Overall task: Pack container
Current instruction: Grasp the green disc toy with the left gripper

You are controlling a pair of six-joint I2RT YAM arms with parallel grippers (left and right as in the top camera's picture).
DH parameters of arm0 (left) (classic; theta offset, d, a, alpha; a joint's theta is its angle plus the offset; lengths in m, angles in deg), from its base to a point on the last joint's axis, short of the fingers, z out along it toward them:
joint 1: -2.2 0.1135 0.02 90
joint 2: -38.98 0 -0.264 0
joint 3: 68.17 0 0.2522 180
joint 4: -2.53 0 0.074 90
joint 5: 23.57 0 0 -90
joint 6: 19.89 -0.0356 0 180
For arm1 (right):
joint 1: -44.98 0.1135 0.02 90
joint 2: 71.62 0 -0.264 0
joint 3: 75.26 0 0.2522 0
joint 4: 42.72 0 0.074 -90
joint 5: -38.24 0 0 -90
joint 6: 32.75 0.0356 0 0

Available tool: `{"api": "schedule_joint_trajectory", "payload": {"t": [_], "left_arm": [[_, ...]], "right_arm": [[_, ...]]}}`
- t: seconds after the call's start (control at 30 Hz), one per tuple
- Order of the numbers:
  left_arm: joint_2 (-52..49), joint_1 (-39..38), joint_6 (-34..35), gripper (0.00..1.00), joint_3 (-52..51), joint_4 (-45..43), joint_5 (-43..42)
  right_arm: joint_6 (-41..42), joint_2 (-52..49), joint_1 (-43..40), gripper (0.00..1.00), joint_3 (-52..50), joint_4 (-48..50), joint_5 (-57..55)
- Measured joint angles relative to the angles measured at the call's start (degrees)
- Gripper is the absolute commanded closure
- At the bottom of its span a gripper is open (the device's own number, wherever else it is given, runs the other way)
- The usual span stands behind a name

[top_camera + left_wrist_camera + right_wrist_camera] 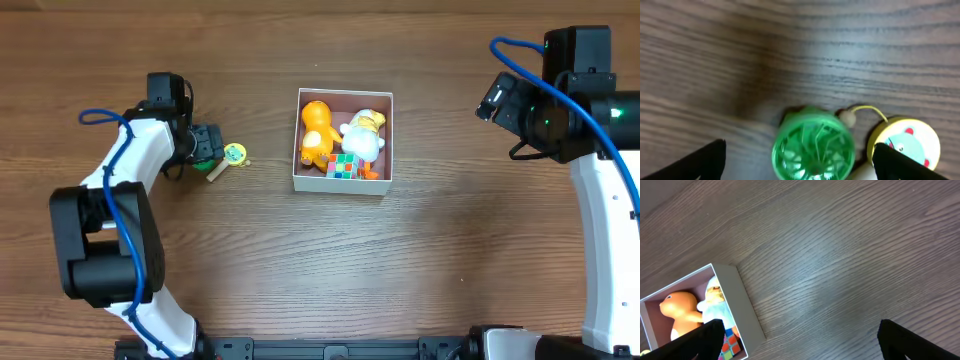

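The container (340, 184) is a square white box at mid-table. It holds an orange figure (316, 128), a white duck figure (362, 136) and a colour cube (343, 165). My left gripper (205, 147) is open low over a green round ribbed toy (813, 148), which lies between the jaws (805, 165) without touching them. A yellow disc toy with a teal bear face (905, 143) lies just right of it. My right gripper (493, 100) is open and empty, up right of the container. The right wrist view shows the container wall (746, 306) beside its left finger.
The yellow disc (234, 153) has a pale stick (217, 171) under it and a small bead on a cord (845, 118). The wooden table (420, 260) runs on all sides of the box.
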Motion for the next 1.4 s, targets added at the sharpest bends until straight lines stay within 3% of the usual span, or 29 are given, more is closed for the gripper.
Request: {"api": "schedule_joint_trajectory", "payload": {"t": [0.6,0.73,1.0,1.1,1.4], "left_arm": [[-4.00,0.04,-1.27,0.30,0.55,-0.39,-0.81],[-4.46,0.04,-1.20,0.41,1.92,3.48,-1.31],[-6.49,0.04,-1.25,0.42,6.23,9.84,-2.82],[-6.62,0.04,-1.25,0.32,7.19,9.77,-2.78],[-6.62,0.04,-1.51,0.30,7.37,8.52,-1.44]], "right_arm": [[-0.02,0.00,0.00,0.00,0.00,0.00,0.02],[0.00,0.00,0.00,0.00,0.00,-0.02,0.02],[0.00,0.00,0.00,0.00,0.00,-0.04,0.00],[0.00,0.00,0.00,0.00,0.00,-0.02,0.02],[0.00,0.00,0.00,0.00,0.00,-0.02,0.02]]}}
